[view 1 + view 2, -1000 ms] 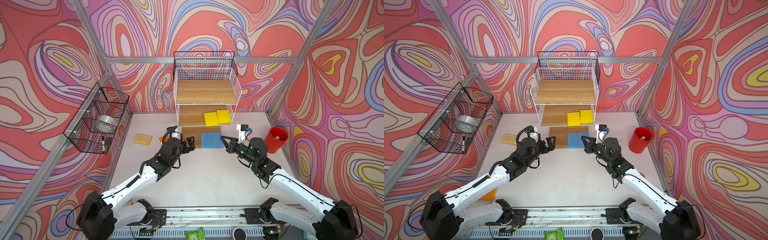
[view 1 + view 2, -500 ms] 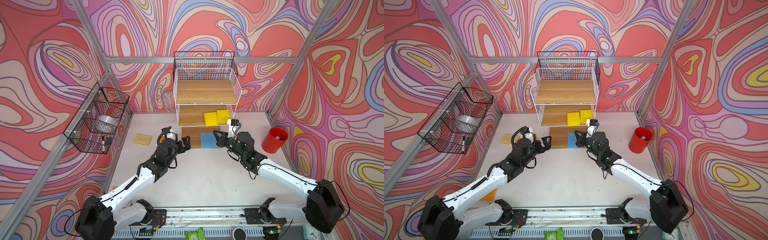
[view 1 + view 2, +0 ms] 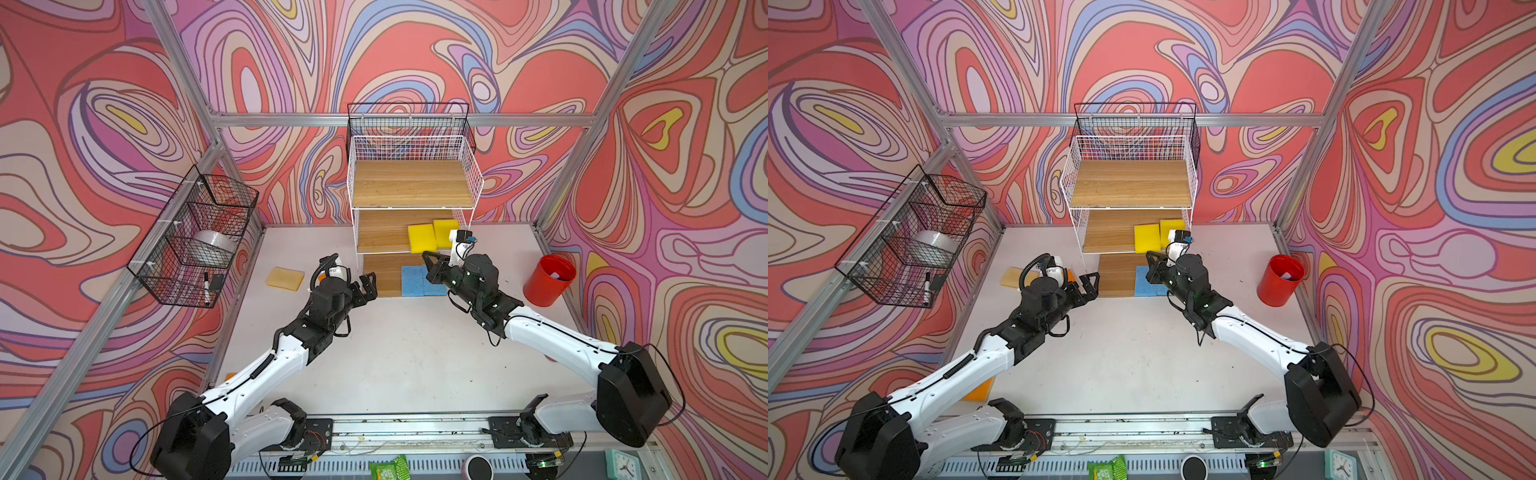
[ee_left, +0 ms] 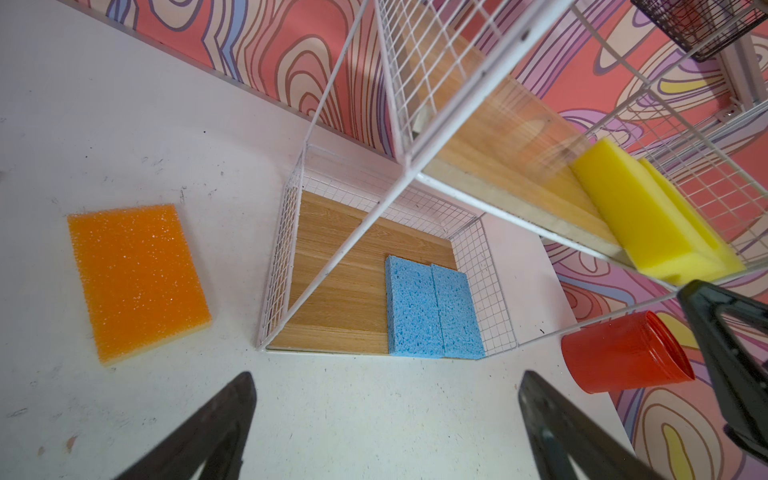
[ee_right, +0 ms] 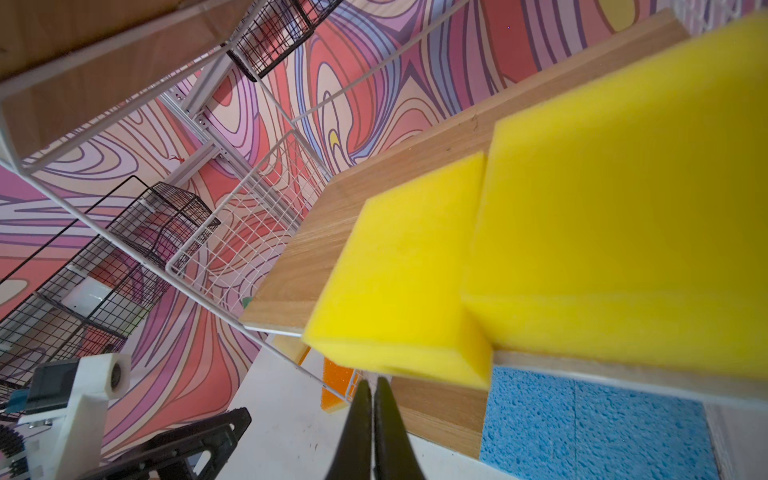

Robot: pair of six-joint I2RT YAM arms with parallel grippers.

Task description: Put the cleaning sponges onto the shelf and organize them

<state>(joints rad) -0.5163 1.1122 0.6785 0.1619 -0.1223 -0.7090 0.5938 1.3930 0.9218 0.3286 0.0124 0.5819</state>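
Left arm point(image 3: 967, 365) hides most of an orange sponge point(image 3: 980, 390).

Right hand point(image 3: 427, 255), jaws together, reaches the yellow sponges point(image 3: 422, 237) on the shelf point(image 3: 411, 183).

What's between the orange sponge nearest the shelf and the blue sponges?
Left wrist view: bare table, then the shelf's wire side wall and bare bottom board.

White wire grid closes the sides of the shelf point(image 3: 411, 183), and its front is open. Two yellow sponges point(image 3: 432, 237) fill the right of the middle board and two blue sponges point(image 3: 415, 281) the right of the bottom board, with bare wood to their left. The right gripper point(image 5: 372, 384), jaws together, sits just before the nearer yellow sponge.
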